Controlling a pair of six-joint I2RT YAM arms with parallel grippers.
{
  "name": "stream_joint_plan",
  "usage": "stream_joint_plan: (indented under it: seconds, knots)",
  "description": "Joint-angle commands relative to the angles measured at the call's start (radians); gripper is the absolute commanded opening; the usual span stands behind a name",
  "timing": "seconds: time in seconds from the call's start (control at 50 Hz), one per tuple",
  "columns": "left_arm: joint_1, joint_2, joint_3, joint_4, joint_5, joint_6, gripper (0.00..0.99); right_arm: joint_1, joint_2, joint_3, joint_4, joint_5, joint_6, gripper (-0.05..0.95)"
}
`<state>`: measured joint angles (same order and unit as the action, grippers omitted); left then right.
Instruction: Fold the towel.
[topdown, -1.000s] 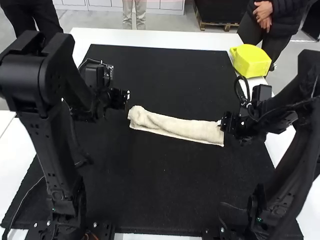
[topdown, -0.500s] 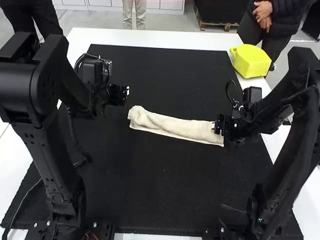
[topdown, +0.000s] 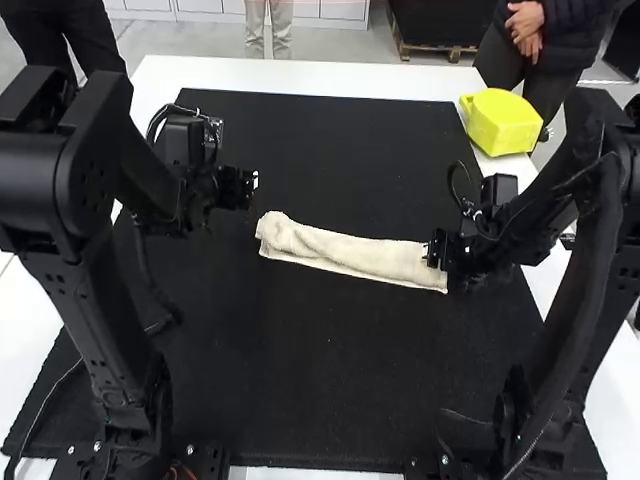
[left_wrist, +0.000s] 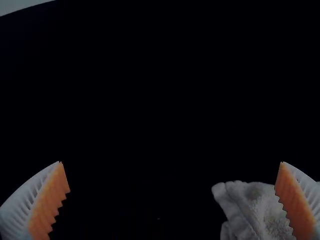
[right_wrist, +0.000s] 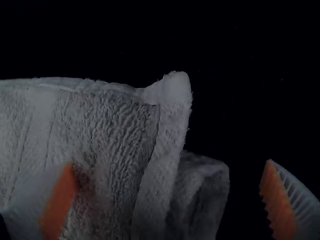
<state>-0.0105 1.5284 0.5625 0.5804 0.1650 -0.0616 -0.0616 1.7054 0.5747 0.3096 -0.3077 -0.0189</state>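
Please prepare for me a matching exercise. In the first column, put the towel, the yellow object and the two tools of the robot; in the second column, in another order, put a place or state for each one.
Column 1
1. towel
2. yellow object
3. left tool
4. right tool

Column 2
A. open, at the towel's right end
B. lying as a long, narrow strip on the black mat
C. open, near the towel's left end
D. at the far right, on the white table

Right pairs: 1-B, 2-D, 3-C, 4-A

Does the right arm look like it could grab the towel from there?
Probably yes: the right arm has its jaws open at the towel's end, one finger over it, and nothing seems in the way.
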Motion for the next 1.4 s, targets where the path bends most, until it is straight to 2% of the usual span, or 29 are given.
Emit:
stream_joint_plan:
  seconds: [0.0, 0.02, 0.04, 0.12, 0.16, 0.28, 0.42, 0.64, 1.0, 1.14, 1.26, 1.38]
  knots:
    - [0.012, -0.036, 0.016, 0.002, 0.014, -0.007, 0.966, 0.019, 0.013, 0.01, 0.002, -0.041, -0.01, 0.26]
    - [0.012, -0.039, 0.016, 0.001, 0.014, -0.007, 0.966, 0.017, 0.013, 0.008, 0.002, -0.041, -0.016, 0.02]
    - [0.012, -0.042, 0.016, -0.001, 0.016, -0.007, 0.966, 0.014, 0.01, 0.008, 0.0, -0.045, -0.023, -0.02]
    - [0.012, -0.053, 0.016, -0.004, 0.016, -0.007, 0.966, 0.008, -0.001, 0.019, -0.037, -0.096, -0.018, -0.03]
    - [0.012, -0.057, 0.016, -0.007, 0.014, -0.007, 0.966, 0.0, -0.018, 0.028, -0.073, -0.103, -0.036, -0.03]
    - [0.021, -0.07, 0.016, -0.013, 0.014, -0.009, 0.966, -0.044, -0.099, 0.042, -0.101, -0.116, -0.027, -0.03]
    - [0.034, -0.08, 0.016, -0.021, 0.016, -0.009, 0.966, -0.084, -0.184, 0.074, -0.196, -0.133, -0.029, -0.03]
    - [0.035, -0.093, 0.014, -0.025, 0.014, -0.012, 0.966, -0.057, -0.302, 0.091, -0.313, -0.149, -0.015, -0.03]
    - [0.035, -0.111, -0.003, -0.028, 0.002, -0.021, 0.966, 0.236, -0.305, 0.142, -0.297, -0.116, 0.139, -0.03]
    - [0.035, -0.126, -0.018, -0.028, -0.007, -0.029, 0.966, 0.329, -0.25, 0.188, -0.277, -0.1, 0.171, -0.03]
    - [0.05, -0.146, -0.038, -0.027, -0.01, -0.029, 0.966, 0.388, -0.194, 0.231, -0.257, -0.096, 0.2, -0.03]
    - [0.089, -0.163, -0.055, -0.024, -0.01, -0.032, 0.966, 0.447, -0.135, 0.275, -0.241, -0.077, 0.204, -0.03]
